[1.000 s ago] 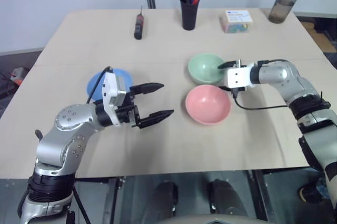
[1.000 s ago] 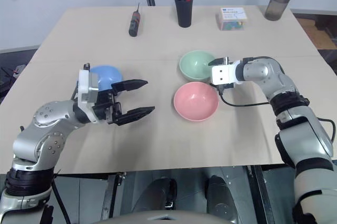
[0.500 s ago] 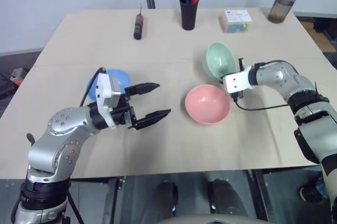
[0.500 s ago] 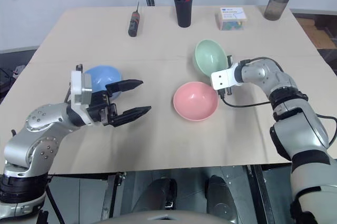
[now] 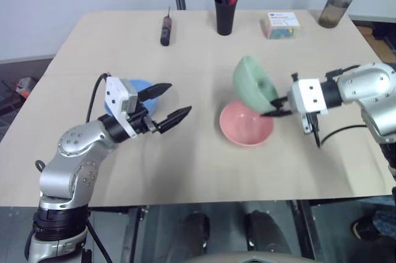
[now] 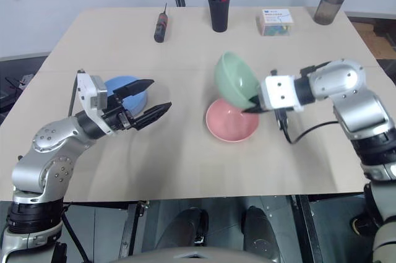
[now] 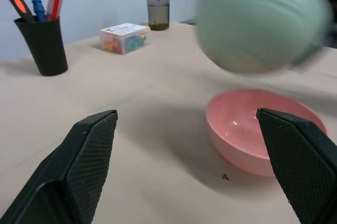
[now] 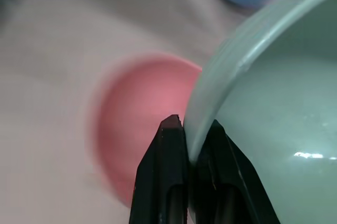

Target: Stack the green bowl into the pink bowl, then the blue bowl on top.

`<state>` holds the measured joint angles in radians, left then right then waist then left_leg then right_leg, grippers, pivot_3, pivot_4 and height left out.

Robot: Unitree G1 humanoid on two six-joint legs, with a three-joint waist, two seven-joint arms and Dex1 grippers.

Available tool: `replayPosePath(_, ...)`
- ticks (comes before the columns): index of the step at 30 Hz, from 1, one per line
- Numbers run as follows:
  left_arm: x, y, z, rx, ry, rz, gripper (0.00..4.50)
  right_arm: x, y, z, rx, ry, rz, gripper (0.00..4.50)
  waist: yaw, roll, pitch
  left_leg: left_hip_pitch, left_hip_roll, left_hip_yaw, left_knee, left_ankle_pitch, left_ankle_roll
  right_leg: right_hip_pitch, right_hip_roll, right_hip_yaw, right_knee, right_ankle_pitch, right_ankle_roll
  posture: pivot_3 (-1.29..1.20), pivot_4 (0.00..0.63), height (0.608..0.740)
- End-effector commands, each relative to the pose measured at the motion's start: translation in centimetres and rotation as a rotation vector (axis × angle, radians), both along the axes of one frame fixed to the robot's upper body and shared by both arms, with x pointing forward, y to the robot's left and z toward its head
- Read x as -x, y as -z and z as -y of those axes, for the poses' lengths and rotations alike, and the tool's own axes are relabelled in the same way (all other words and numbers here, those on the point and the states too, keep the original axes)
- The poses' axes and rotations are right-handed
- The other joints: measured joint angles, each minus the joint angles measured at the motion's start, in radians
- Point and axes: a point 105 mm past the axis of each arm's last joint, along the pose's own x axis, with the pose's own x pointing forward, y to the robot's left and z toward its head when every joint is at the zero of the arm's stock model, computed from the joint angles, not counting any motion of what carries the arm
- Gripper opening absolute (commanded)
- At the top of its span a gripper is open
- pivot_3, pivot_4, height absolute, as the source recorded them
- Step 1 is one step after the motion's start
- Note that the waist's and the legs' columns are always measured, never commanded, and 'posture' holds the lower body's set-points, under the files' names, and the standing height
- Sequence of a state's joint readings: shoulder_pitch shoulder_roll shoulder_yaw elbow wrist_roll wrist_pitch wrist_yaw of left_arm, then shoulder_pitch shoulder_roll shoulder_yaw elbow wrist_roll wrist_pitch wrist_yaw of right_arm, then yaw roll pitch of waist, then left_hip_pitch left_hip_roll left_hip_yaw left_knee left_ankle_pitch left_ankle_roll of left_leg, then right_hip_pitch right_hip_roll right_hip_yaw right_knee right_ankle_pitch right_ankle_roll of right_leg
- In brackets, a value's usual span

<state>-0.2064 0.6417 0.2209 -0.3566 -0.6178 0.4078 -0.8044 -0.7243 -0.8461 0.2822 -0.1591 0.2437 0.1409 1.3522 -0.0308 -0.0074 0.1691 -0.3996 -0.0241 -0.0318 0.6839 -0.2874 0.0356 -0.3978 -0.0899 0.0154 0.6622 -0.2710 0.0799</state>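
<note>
- right gripper [image 5: 274, 107] right of centre frame; its two black fingers [image 8: 167, 155] clamped on the rim of the green bowl [image 5: 253, 82]; one finger outside the wall, one inside
- green bowl off the table, tipped steeply on edge, hanging just above the far rim of the pink bowl [image 5: 246, 124]; cannot tell if the two touch
- pink bowl upright on the tan table [image 5: 204, 170], centre frame, nothing inside it
- left gripper [image 5: 168, 102] left of centre; fingers spread wide apart, holding nothing; pointing toward the pink bowl, well apart from it
- blue bowl [image 5: 141, 88] on the table at mid left, just behind the left gripper, partly hidden by the wrist
- along the top edge of the frame: screwdriver [image 5: 165, 30] lying flat; black pen cup [image 5: 225, 17] with markers; small box [image 5: 283, 25]; dark bottle [image 5: 338, 4] at upper right
</note>
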Motion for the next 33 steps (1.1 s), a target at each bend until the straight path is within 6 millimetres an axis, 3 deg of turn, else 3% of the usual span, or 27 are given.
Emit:
replayPosePath(1, 0.0, -1.0, 0.0, -0.008, -0.003, 0.049, 4.5, 0.0, 0.5, -0.2, 0.009, 0.028, 0.002, 1.74, 0.003, 0.0, 0.0, 0.0, 0.0, 0.0, 0.0, 0.0, 0.0, 0.0, 0.0, 0.0, 0.0, 0.0, 0.0, 0.0, 0.15, 0.74)
replayPosePath(3, -0.4, -1.2, -0.4, -0.032, -0.068, 0.069, 4.5, -0.3, 0.9, 0.5, 0.025, 0.069, -0.008, 2.48, 0.011, 0.0, 0.0, 0.0, 0.0, 0.0, 0.0, 0.0, 0.0, 0.0, 0.001, -0.001, 0.0, 0.0, 0.0, 0.0, 0.15, 0.74)
replayPosePath(5, -1.5, -0.9, -2.0, -0.137, -0.278, 0.096, 4.5, -0.3, 0.5, 1.3, -0.014, 0.121, -0.038, 3.28, 0.017, 0.0, 0.0, 0.0, 0.0, 0.0, 0.0, 0.0, 0.0, 0.0, 0.001, -0.001, 0.0, 0.0, 0.0, 0.0, 0.15, 0.74)
replayPosePath(7, -2.2, 0.1, -3.6, -0.283, -0.448, 0.072, 4.5, -0.5, -0.9, 1.3, -0.118, 0.154, -0.002, 3.94, 0.02, -0.001, 0.0, -0.001, -0.001, 0.0, -0.001, 0.0, 0.0, 0.0, 0.001, -0.001, -0.001, 0.0, 0.0, 0.0, 0.15, 0.74)
replayPosePath(8, -2.3, 0.6, -4.5, -0.365, -0.512, 0.049, 4.5, -0.9, -1.9, 1.2, -0.198, 0.185, 0.034, 4.47, 0.02, 0.0, 0.0, -0.001, -0.001, 0.0, -0.001, 0.0, 0.0, -0.001, 0.001, -0.001, -0.001, 0.0, 0.0, 0.0, 0.15, 0.74)
replayPosePath(11, -2.4, 1.9, -6.5, -0.559, -0.64, -0.06, 4.5, -0.5, -4.2, 0.8, -0.408, 0.209, 0.011, 4.47, 0.018, -0.001, 0.001, -0.001, -0.001, 0.0, -0.001, 0.0, 0.0, -0.001, 0.002, 0.0, 0.0, 0.0, 0.0, 0.0, 0.15, 0.74)
replayPosePath(14, -2.4, 2.4, -7.2, -0.627, -0.691, -0.141, 4.5, -0.2, -5.7, 0.3, -0.562, 0.225, -0.035, 4.47, 0.019, -0.001, 0.001, -0.001, 0.0, 0.0, -0.002, 0.0, 0.0, -0.001, 0.003, 0.0, 0.0, 0.0, 0.0, 0.0, 0.15, 0.74)
replayPosePath(24, -3.3, 3.7, -5.9, -0.75, -0.63, -0.217, 4.5, 0.5, -4.9, 0.1, -0.577, 0.24, -0.072, 4.47, 0.02, -0.001, 0.001, -0.002, -0.001, 0.0, -0.001, 0.0, 0.0, -0.002, 0.002, -0.001, 0.0, 0.0, 0.0, 0.0, 0.15, 0.74)
replayPosePath(25, -3.4, 3.8, -5.8, -0.756, -0.623, -0.217, 3.98, 0.5, -4.9, 0.1, -0.575, 0.241, -0.073, 4.5, 0.019, -0.001, 0.001, -0.002, -0.001, 0.0, -0.001, 0.0, 0.0, -0.002, 0.002, 0.0, 0.0, 0.0, 0.0, 0.0, 0.15, 0.74)
replayPosePath(30, -3.7, 4.0, -5.9, -0.767, -0.62, -0.228, 2.56, 0.7, -4.8, 0.2, -0.571, 0.251, -0.075, 4.5, 0.02, -0.001, 0.001, -0.002, -0.001, 0.0, -0.001, 0.0, 0.0, -0.002, 0.003, 0.0, 0.0, 0.0, 0.0, 0.0, 0.15, 0.74)
replayPosePath(33, -3.8, 4.1, -6.0, -0.774, -0.614, -0.227, 1.35, 0.8, -4.7, 0.4, -0.569, 0.262, -0.075, 4.5, 0.02, -0.001, 0.001, -0.002, -0.001, 0.0, -0.001, 0.0, 0.0, -0.002, 0.002, 0.0, 0.0, 0.0, 0.0, 0.0, 0.15, 0.74)
